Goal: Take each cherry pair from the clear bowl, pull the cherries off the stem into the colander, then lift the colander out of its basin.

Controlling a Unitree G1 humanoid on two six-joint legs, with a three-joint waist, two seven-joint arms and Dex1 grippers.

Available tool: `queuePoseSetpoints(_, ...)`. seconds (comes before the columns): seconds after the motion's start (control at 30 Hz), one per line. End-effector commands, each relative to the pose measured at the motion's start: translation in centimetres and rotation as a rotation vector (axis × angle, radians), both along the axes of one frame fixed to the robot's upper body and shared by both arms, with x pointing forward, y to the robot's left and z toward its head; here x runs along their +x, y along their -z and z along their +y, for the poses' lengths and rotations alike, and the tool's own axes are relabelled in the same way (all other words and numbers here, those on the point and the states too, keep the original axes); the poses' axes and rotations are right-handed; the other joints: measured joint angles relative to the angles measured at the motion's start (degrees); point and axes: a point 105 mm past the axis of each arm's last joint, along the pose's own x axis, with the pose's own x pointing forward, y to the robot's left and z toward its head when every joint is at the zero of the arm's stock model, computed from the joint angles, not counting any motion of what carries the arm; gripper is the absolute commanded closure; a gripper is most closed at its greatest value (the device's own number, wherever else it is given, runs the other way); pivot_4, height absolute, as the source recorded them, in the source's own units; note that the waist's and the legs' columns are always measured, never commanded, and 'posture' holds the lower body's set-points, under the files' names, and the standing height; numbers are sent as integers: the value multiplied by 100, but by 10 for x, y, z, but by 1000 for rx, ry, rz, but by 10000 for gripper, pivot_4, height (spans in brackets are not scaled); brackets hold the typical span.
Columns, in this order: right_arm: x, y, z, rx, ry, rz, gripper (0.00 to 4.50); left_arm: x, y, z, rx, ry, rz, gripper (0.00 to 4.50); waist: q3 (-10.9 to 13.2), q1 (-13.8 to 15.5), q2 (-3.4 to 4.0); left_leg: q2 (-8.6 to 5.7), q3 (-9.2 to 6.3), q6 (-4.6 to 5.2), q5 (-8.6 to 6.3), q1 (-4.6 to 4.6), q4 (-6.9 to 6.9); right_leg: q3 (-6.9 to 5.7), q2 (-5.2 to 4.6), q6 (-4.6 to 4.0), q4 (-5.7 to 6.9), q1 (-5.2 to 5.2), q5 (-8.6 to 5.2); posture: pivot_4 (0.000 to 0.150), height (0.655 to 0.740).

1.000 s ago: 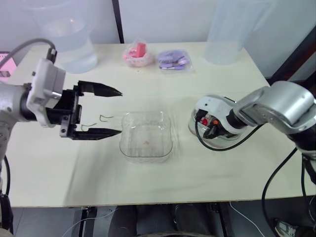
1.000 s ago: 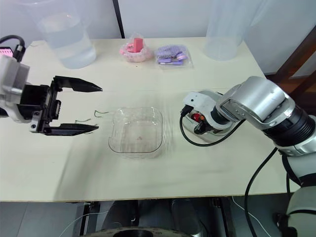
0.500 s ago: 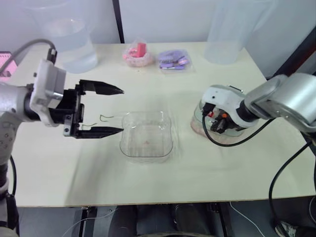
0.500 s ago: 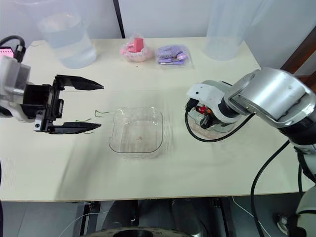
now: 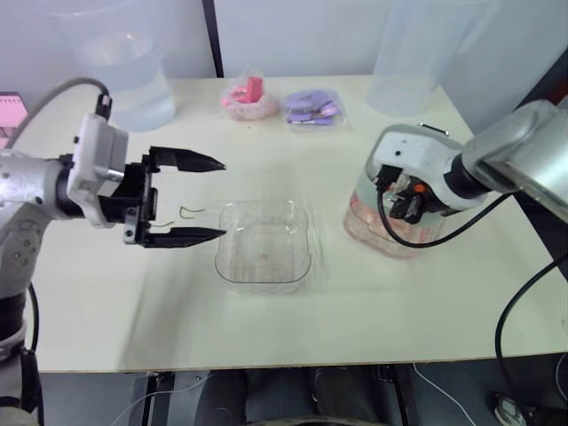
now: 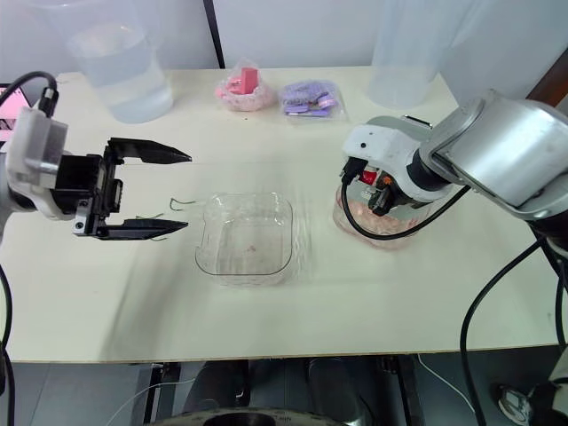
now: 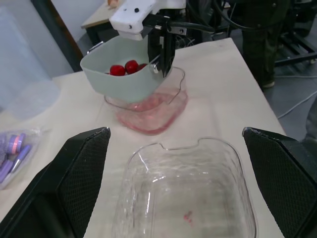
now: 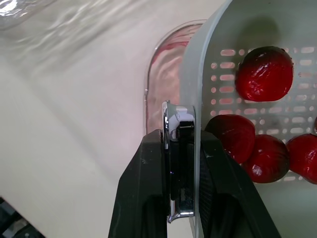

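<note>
Right gripper (image 8: 179, 139) is pinched on the colander (image 7: 124, 79) rim, so lift straight up, level, till it clears the basin (image 7: 148, 119). Left gripper (image 5: 220, 200) gapes wide, empty.

No text, label, brand, number or sign can be read anywhere in these views. The pink packet (image 5: 249, 96) and the purple packet (image 5: 312, 106) at the far side of the table are too small to tell whether they carry any print.
</note>
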Motion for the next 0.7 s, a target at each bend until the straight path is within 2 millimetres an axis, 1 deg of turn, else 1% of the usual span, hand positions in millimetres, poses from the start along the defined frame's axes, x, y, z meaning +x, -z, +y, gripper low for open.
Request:
queuePoseSetpoints(0.03, 0, -17, -1, 4, -15, -57, 42643, -3, -8, -1, 3, 2, -52, 0, 0, 0, 0, 0, 0, 0, 0, 0, 0, 0, 0, 0, 0, 0, 0, 1500, 7367)
queuePoseSetpoints(0.2, 0, -21, 4, 4, -53, -61, 42643, -2, -9, 1, -3, -22, -54, 0, 0, 0, 0, 0, 0, 0, 0, 0, 0, 0, 0, 0, 0, 0, 0, 1500, 7367)
queuePoseSetpoints(0.3, 7, -26, 10, -1, -97, -79, 42643, 0, -9, 3, -13, -44, -55, 0, 0, -12, 0, 0, 0, 0, 0, 1, 1, 0, 0, 0, 1, 0, 0, 1500, 7367)
queuePoseSetpoints(0.43, 28, -36, 29, -9, -206, -122, 42643, 2, -8, 8, -22, -101, -51, 0, 0, -24, 1, 0, 1, 0, 0, 4, 2, 0, 1, 1, 5, 0, 1, 1500, 7367)
queuePoseSetpoints(0.53, 46, -38, 45, -18, -269, -138, 42643, 3, -5, 12, -29, -141, -43, 0, -1, -30, 1, 1, 0, 0, 1, 5, 3, -1, 1, 1, 6, 0, 1, 1500, 7367)
queuePoseSetpoints(0.63, 65, -37, 64, -20, -338, -152, 42643, 2, 0, 17, -36, -193, -26, 0, -1, -19, 1, 1, 0, -1, 1, 3, 3, -3, 0, 2, 7, 1, 2, 1500, 7367)
queuePoseSetpoints(0.7, 80, -30, 76, -24, -378, -155, 42643, 4, 9, 22, -33, -236, -9, 0, -1, -33, 2, 1, 0, -1, 1, 1, 2, -4, 0, 4, 8, 0, 3, 1500, 7367)
